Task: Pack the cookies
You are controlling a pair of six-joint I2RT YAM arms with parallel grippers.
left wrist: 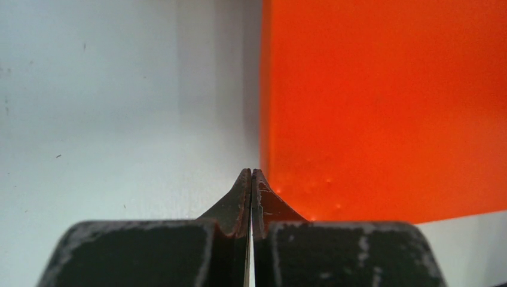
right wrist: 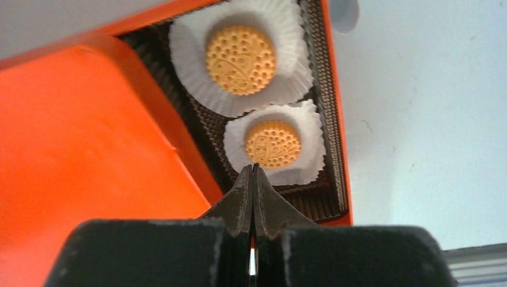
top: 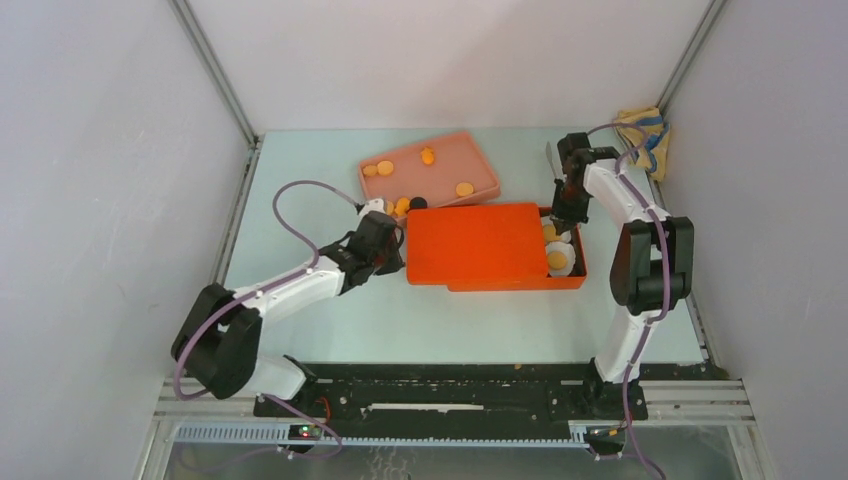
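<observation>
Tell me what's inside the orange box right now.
In the orange box, at its uncovered right end, two round cookies each sit in a white paper cup on a dark ridged liner. The orange lid covers the rest, so anything under it cannot be seen.

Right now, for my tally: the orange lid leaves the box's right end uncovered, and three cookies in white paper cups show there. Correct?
Two, not three. The right wrist view shows the orange lid leaving one end of the box uncovered, with two cookies, each in its own white paper cup.
</observation>
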